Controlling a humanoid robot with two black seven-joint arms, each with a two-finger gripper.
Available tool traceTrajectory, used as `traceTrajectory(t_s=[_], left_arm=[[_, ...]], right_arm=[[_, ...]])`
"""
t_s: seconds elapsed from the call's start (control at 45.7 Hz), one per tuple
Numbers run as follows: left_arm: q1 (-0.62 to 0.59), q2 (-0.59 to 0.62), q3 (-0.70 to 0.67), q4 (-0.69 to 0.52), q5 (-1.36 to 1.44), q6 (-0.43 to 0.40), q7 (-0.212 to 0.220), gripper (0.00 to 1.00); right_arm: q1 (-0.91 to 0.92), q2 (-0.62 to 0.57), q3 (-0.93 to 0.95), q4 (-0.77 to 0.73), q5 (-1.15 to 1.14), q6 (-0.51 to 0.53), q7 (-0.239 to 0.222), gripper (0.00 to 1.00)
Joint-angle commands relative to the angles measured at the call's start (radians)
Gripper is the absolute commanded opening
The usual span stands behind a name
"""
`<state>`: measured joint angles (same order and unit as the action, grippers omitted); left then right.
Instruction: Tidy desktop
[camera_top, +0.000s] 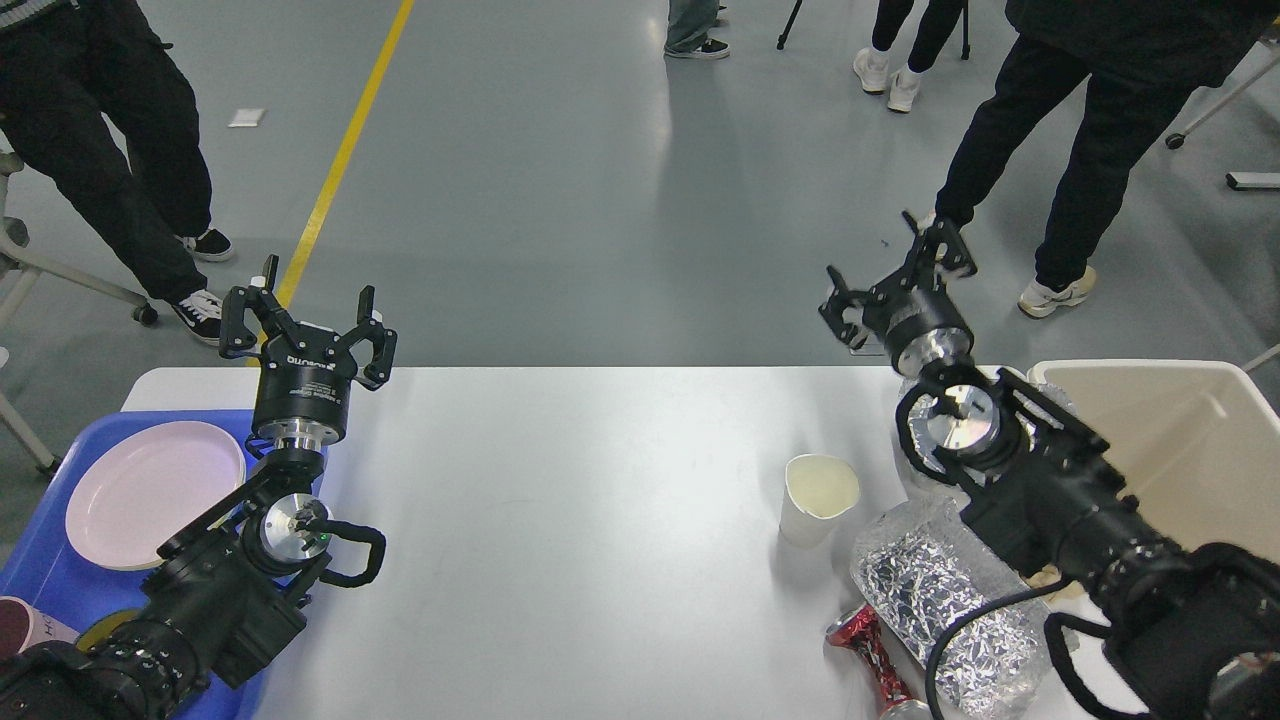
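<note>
The white desktop fills the middle of the head view. On it at the right stand a dented white paper cup, a foil-lined clear plastic tray and a crushed red can near the front edge. My left gripper is open and empty, raised above the desktop's far left edge beside the blue tray. My right gripper is open and empty, raised beyond the desktop's far edge, above and behind the cup. My right arm hides part of the foil tray.
A blue plastic tray at the left holds a pink plate and a dark red cup. A cream plastic bin stands at the right. People's legs and a chair base stand beyond the table.
</note>
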<state>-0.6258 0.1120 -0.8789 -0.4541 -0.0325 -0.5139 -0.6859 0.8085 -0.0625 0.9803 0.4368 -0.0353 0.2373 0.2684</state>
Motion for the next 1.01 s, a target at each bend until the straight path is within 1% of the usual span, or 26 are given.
traceTrajectory(t_s=[0.0, 0.087, 0.153, 0.219, 0.306, 0.394, 0.481, 0.547, 0.656, 0.722, 0.787, 0.875, 0.897, 0.941, 0.984], left_arm=[[0.0, 0.0, 0.0, 0.0, 0.0, 0.0, 0.0, 0.97], [0.0, 0.0, 0.0, 0.0, 0.0, 0.0, 0.0, 0.97], [0.0, 0.0, 0.0, 0.0, -0.001, 0.0, 0.0, 0.97], [0.0, 0.0, 0.0, 0.0, -0.001, 0.0, 0.0, 0.97], [0.0, 0.0, 0.0, 0.0, -0.001, 0.0, 0.0, 0.97], [0.0, 0.0, 0.0, 0.0, -0.001, 0.0, 0.0, 0.97], [0.0, 0.0, 0.0, 0.0, -0.001, 0.0, 0.0, 0.97], [0.0, 0.0, 0.0, 0.0, -0.001, 0.0, 0.0, 0.97], [0.0, 0.0, 0.0, 0.0, -0.001, 0.0, 0.0, 0.97], [0.0, 0.0, 0.0, 0.0, -0.001, 0.0, 0.002, 0.97], [0.0, 0.001, 0.0, 0.0, -0.001, 0.0, 0.002, 0.97], [0.0, 0.001, 0.0, 0.0, -0.001, 0.0, 0.002, 0.97], [0.0, 0.0, 0.0, 0.0, -0.001, 0.0, 0.002, 0.97], [0.0, 0.0, 0.0, 0.0, -0.001, 0.0, 0.002, 0.97], [0.0, 0.001, 0.0, 0.0, -0.001, 0.0, 0.002, 0.97]], right_arm=[[0.113, -0.123, -0.119, -0.02, 0.003, 0.007, 0.0, 1.0], [0.176, -0.244, -0.387, -0.016, 0.005, 0.01, 0.0, 1.0], [0.248, -0.273, -0.621, -0.016, 0.005, 0.019, 0.0, 1.0], [0.375, -0.289, -0.877, -0.018, 0.005, 0.019, 0.0, 1.0], [0.529, -0.319, -1.274, -0.001, 0.005, 0.019, 0.0, 1.0], [0.642, -0.326, -1.631, 0.083, 0.005, 0.02, 0.002, 1.0], [0.745, -0.329, -1.886, 0.252, 0.005, 0.02, 0.002, 1.0], [0.817, -0.347, -1.982, 0.373, 0.005, 0.019, 0.002, 1.0], [0.942, -0.407, -2.002, 0.537, 0.005, 0.02, 0.002, 1.0], [1.017, -0.416, -2.008, 0.644, 0.005, 0.025, 0.002, 1.0], [1.083, -0.418, -2.029, 0.778, 0.003, 0.103, 0.002, 1.0], [1.144, -0.416, -2.062, 0.876, 0.002, 0.308, -0.001, 1.0], [1.155, -0.415, -2.066, 0.898, -0.008, 0.342, -0.006, 1.0], [1.178, -0.413, -2.079, 0.968, -0.017, 0.382, -0.029, 1.0], [1.21, -0.412, -2.102, 1.039, -0.02, 0.378, -0.075, 1.0]])
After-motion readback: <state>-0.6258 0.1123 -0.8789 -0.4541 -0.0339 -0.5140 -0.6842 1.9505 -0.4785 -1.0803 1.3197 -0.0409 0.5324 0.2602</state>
